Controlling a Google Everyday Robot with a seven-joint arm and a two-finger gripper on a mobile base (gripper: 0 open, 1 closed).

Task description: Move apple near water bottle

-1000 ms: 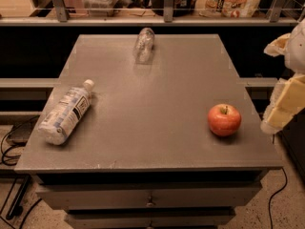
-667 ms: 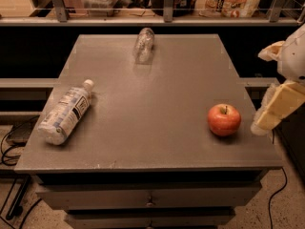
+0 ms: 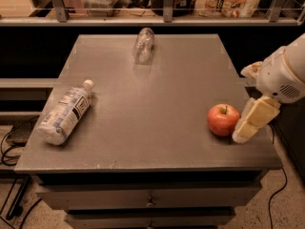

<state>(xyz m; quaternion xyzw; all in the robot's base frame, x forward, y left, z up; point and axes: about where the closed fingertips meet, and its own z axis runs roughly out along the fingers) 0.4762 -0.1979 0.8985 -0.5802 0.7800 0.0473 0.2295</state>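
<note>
Apple (image 3: 223, 119) sits at the right of the frame, near the front right edge of the table (image 3: 157, 99), in the same spot as a second ago; it has not been displaced. What has changed is the gripper (image 3: 248, 125): it has come leftward and downward from the right edge of the frame and now stands just beside the apple's right flank, close to the tabletop. Contact between the two cannot be confirmed. The gripper is spread wide open, and it carries nothing. Judged status: approach nearly complete, grasp not yet made, transport not begun. The water bottle (image 3: 143, 45) lies on its side at the upper centre, well apart from the apple. A larger labelled bottle (image 3: 64, 112) lies at the left.
</note>
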